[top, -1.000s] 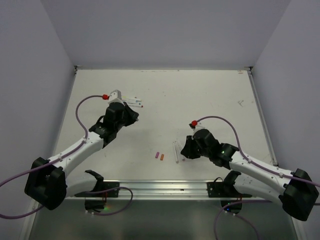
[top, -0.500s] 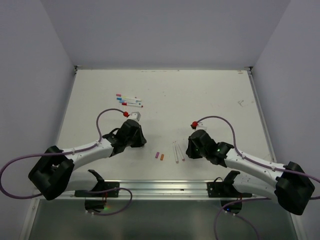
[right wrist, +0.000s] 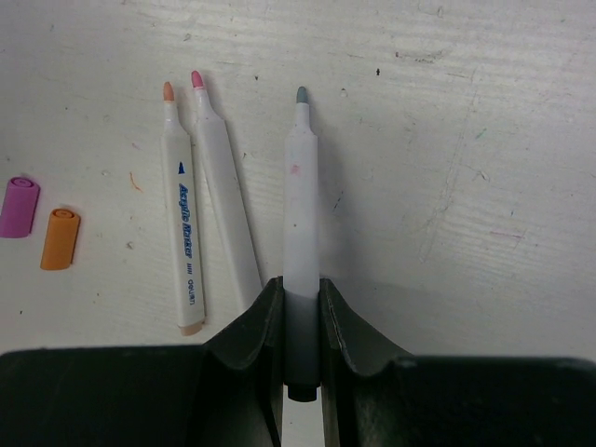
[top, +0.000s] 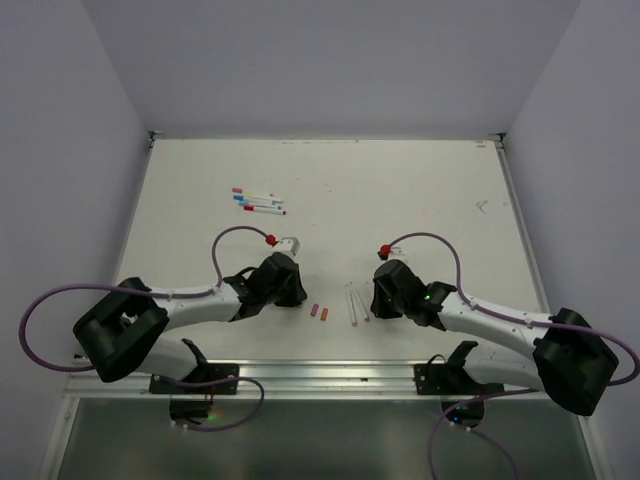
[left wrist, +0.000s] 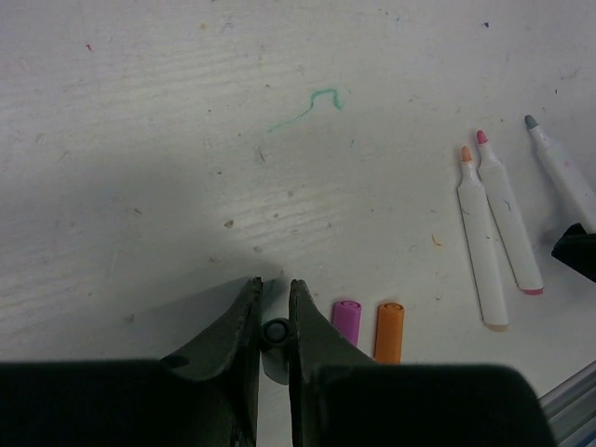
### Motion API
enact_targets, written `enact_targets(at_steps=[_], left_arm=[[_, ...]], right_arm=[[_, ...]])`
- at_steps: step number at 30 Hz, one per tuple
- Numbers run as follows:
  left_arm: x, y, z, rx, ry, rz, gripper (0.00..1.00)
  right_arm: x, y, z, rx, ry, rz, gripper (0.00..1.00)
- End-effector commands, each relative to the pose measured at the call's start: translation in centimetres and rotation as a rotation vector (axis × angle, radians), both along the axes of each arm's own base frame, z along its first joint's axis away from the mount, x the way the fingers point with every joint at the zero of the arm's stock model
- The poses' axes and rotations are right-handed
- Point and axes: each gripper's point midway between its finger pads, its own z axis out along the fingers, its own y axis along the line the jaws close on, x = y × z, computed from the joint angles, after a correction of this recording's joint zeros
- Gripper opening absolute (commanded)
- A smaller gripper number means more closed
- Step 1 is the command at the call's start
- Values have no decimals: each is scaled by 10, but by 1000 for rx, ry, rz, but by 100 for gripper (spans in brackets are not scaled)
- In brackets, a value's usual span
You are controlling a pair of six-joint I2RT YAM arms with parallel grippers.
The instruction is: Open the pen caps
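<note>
Right pincer [right wrist: 300, 284] is gripping the grey-tipped pen [right wrist: 300, 186], barrel pointing straight ahead, parallel to two bare pens [right wrist: 182, 242] just left on the bench [left wrist: 186, 140]. Left pincer [left wrist: 274, 291] is pinching a grey cap [left wrist: 276, 331] beside the purple cap [left wrist: 345, 321] and orange cap [left wrist: 389, 331]. Capped pens [top: 258, 203] are lying farther off, nearer the left arm.

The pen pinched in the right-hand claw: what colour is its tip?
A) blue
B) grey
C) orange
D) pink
B: in the right wrist view, the pen clamped in the right gripper ends in a grey tip, while the orange-tipped pen and the pink-tipped pen lie loose beside it.
</note>
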Motion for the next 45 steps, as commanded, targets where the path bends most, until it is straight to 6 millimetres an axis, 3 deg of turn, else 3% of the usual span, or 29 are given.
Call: enact_targets(at_steps=[1, 14, 23, 29, 40, 45], left_arm=[[4, -7, -3, 1, -1, 9, 8], [-11, -13, -14, 18, 19, 7, 12], [-26, -5, -29, 45, 53, 13, 18], [-30, 4, -32, 61, 55, 28, 25], [-30, 4, -32, 59, 55, 39, 35], [-24, 9, -22, 59, 24, 72, 42]], right_arm=[[7, 2, 1, 19, -24, -38, 0], [6, 1, 2, 16, -20, -36, 13], [7, 3, 2, 12, -16, -24, 23], [8, 5, 3, 13, -15, -17, 27], [9, 9, 6, 26, -17, -6, 33], [10, 12, 13, 49, -38, 14, 35]])
